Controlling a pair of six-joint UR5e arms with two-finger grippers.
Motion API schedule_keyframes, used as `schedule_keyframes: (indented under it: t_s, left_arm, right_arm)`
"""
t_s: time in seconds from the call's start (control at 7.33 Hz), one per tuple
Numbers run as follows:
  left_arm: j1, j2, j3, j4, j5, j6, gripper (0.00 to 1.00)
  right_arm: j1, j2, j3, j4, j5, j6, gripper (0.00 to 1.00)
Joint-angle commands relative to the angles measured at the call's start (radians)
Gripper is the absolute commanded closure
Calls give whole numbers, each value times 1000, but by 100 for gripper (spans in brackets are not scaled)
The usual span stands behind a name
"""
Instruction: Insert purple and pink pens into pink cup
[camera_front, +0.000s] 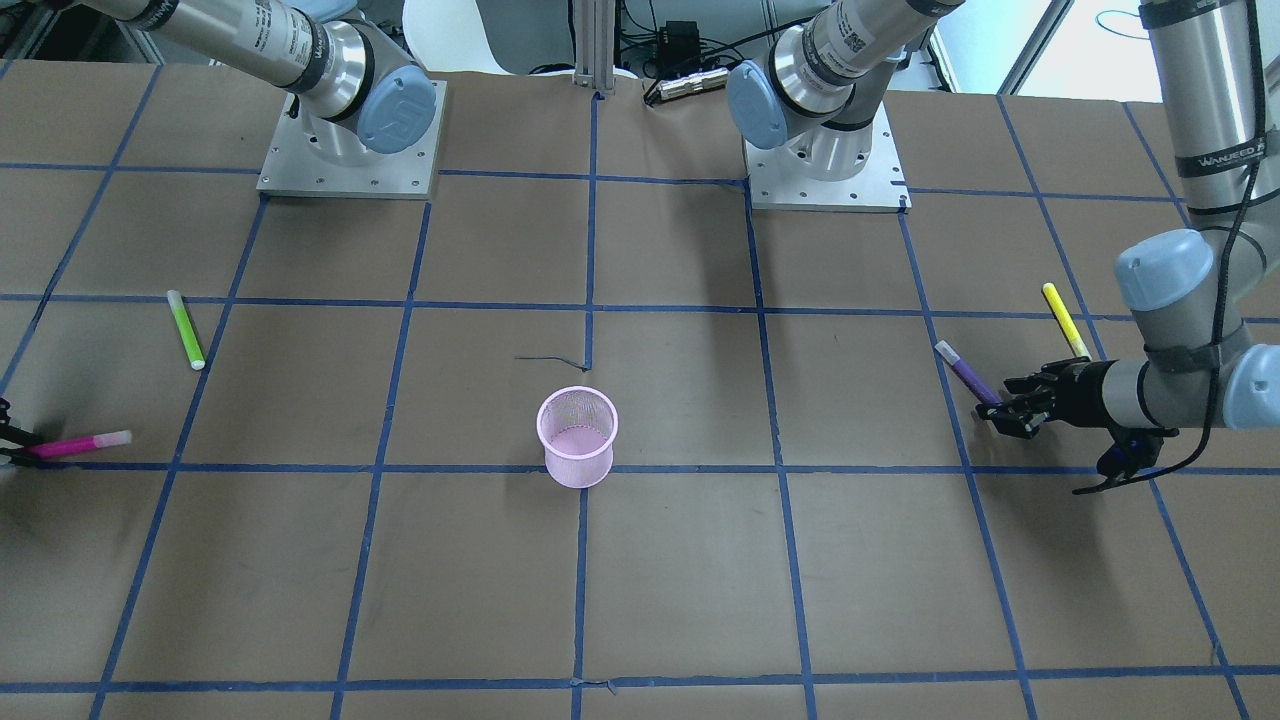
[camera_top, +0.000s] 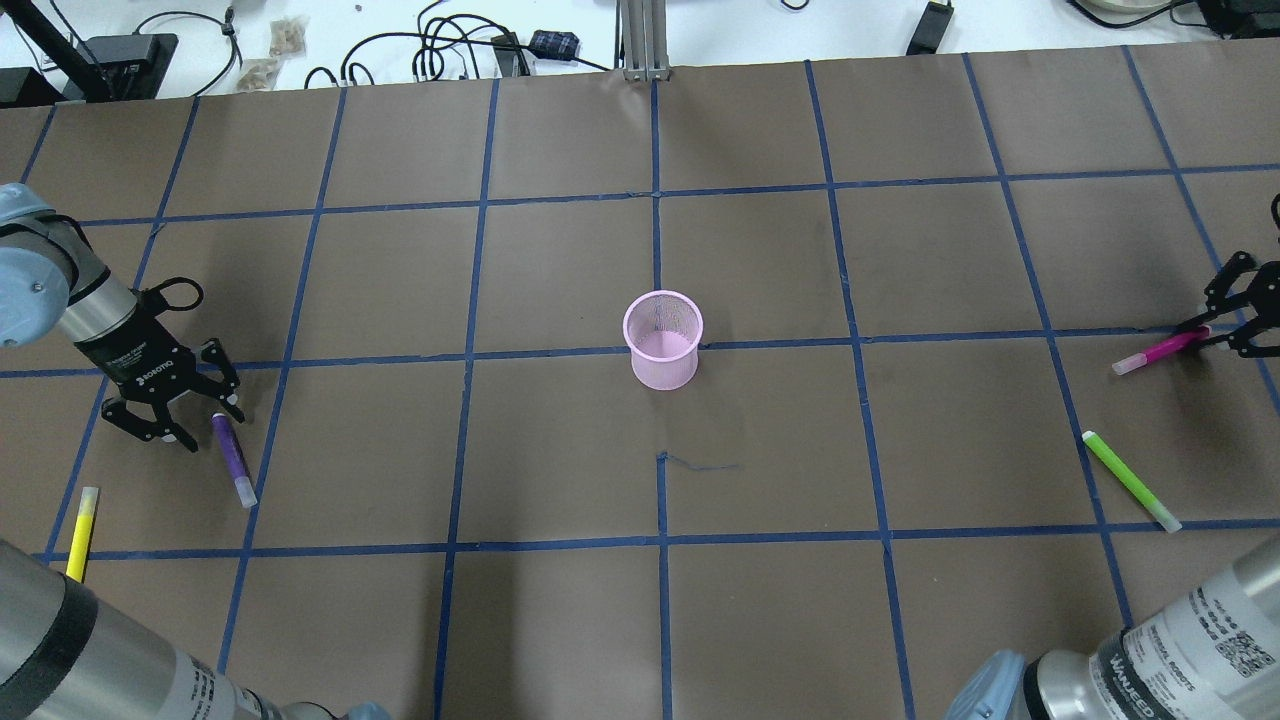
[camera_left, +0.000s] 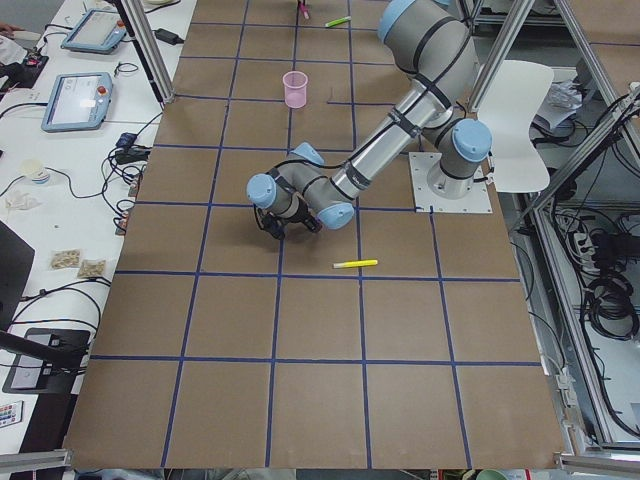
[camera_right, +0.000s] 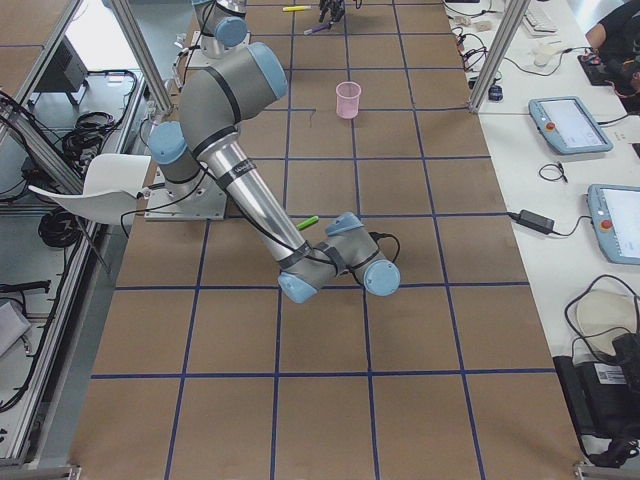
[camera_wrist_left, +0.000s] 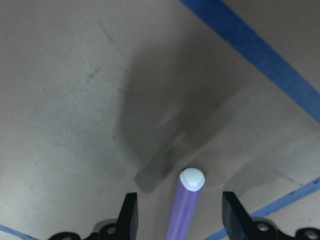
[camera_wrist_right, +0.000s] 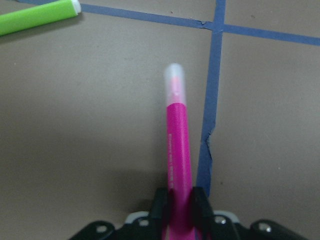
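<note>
Pink cup (camera_top: 662, 338): mesh, upright, mouth up, at the middle of the table (camera_top: 560, 620) on a crossing of blue tape lines (camera_top: 470, 355), well apart from both grippers. Purple pen (camera_top: 232, 458): lies flat at the robot's left end of the table, one end between the fingers (camera_wrist_left: 129, 212) of the left gripper (camera_top: 210, 428), white cap pointing away from it; the jaws are spread wide to either side of the barrel and do not touch it. Pink pen (camera_top: 1160, 352): at the robot's right end, its rear end clamped between the closed fingers of the right gripper (camera_wrist_right: 181, 200), clear cap pointing toward the cup; whether it rests on the paper or is raised cannot be told. Green pen (camera_top: 1130, 480): flat on the table near the pink pen, on the robot's side of it, apart from the gripper. Yellow pen (camera_top: 82, 518): flat near the purple pen, beside the left arm, untouched.
</note>
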Motion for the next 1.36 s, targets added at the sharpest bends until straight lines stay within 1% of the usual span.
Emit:
schedule_keyframes:
  t_s: [0.0,0.14,0.27,0.41,0.55,0.68,0.82,0.95,1.09,1.23]
  left_arm:
    - [1,0,2,0,-6,1,66]
    - [1,0,2,1,-7,7,92]
    - [1,0,2,3,-4,30,100]
    - [1,0,3,1,-4,44,100]
    - [1,6,11,1,-7,46,100]
    - [1,26,12,1,-10,46,100]
    - [1,37,20,1,-21,47,100]
    - [1,42,41,-8,-21,47,100]
    - [-1,48,57,-14,-19,49,100]
    - [-3,54,58,-14,-22,59,100]
  right_arm:
    - [6,-35,-6,24,-2,19,100]
    - [18,-95,-3,56,-1,87,100]
    - [68,-159,-4,113,-2,173,99]
    - [130,-235,-1,144,-2,288,98]
    - [212,-306,2,162,-22,435,98]
    - [319,-368,0,165,-48,599,97]
    - [434,-409,-1,155,-101,763,97]
    - [549,-419,-9,135,-141,912,96]
    - [648,-419,-16,80,-208,1039,97]
    - [752,-419,-30,67,-285,1177,97]
